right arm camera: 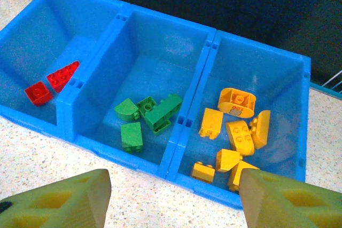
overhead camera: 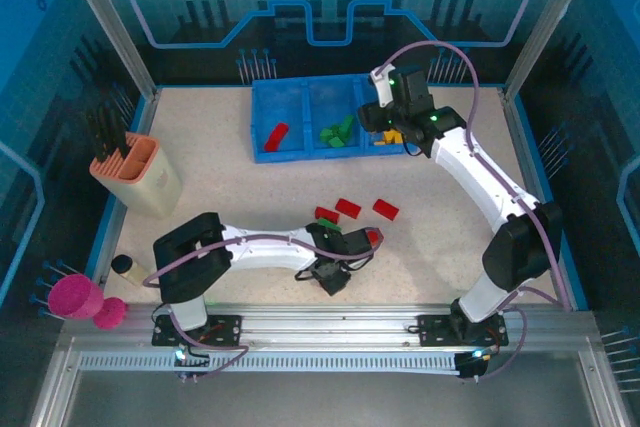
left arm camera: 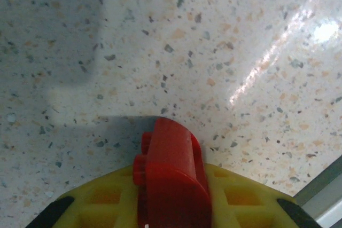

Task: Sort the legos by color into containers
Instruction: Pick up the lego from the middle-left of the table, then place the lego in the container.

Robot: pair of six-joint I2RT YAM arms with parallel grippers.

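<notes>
Speckled tabletop [overhead camera: 250, 197] lies inside a low blue border [overhead camera: 522, 147]. Near its middle the left claw [overhead camera: 362, 243] is closed on a red brick [left arm camera: 171, 169]. The wrist picture cuts off the brick's lower end between the yellow fingers [left arm camera: 91, 204]. Just beyond it three loose reds [overhead camera: 348, 207] lie apart from one another, with bare table between them and the tray [overhead camera: 258, 125] at the far edge. Its left bin holds two reds [right arm camera: 62, 75], the middle a few greens [right arm camera: 147, 115], the right a pile of yellows [right arm camera: 238, 132]. The right claw [right arm camera: 173, 198] hovers over the tray's near rim, fingers wide, holding nothing. From above it hides most of the yellows. A holder [overhead camera: 140, 175] stands well left.
</notes>
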